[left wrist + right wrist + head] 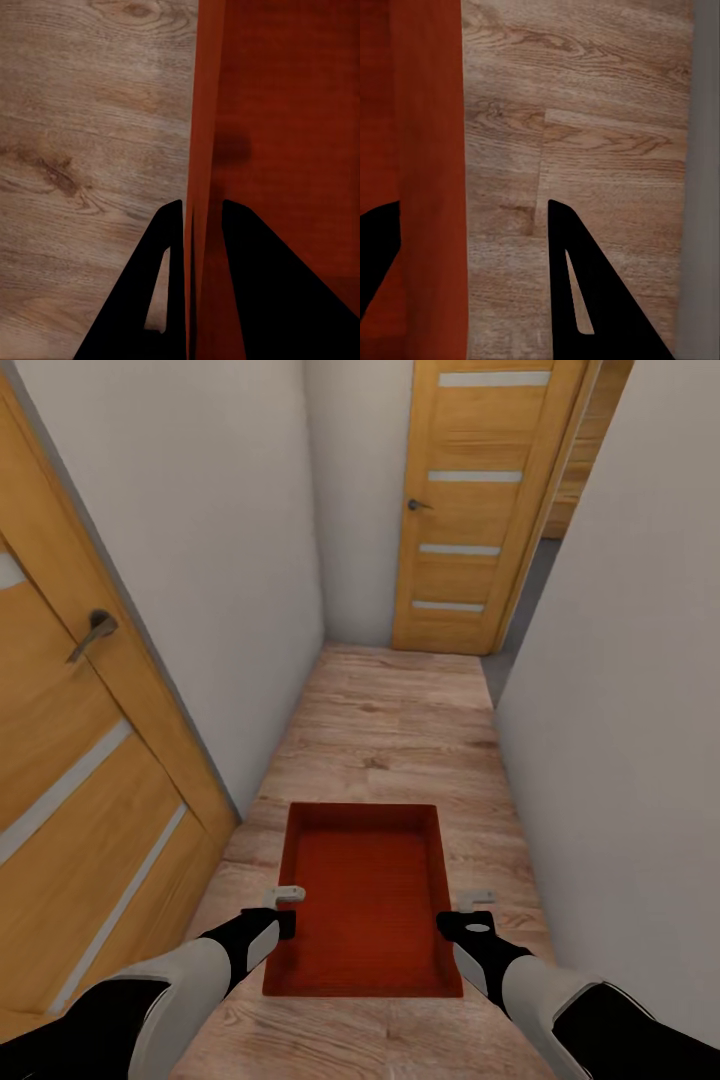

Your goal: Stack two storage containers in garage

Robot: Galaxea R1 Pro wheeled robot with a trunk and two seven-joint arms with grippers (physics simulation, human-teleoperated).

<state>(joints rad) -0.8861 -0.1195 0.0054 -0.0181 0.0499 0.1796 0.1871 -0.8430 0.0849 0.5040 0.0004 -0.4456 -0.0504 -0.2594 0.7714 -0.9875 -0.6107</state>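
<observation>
**Container held by both grippers in a narrow hallway**

An orange-red storage container (pixel 365 895) is held above the light wood-plank floor (pixel 390 730) of a narrow corridor, just in front of the robot. Its left wall is gripped by the left gripper (pixel 287 922) and its right wall by the right gripper (pixel 452 926), at the near half of the bin. In the left wrist view, the thin wall (pixel 201 150) is seen between the two dark fingers (pixel 262 292), which stand a little apart, with a gap on the inner side. In the right wrist view, the container wall (pixel 431 180) lies between the fingers (pixel 585 292); a gap appears to remain on the outer side, though contact there cannot be judged clearly.

White walls (pixel 230 540) are seen on both sides. A wooden door (pixel 60 760) with a handle stands at the near left, and another door (pixel 480 500) with glass slits stands at the far end, slightly right.
</observation>
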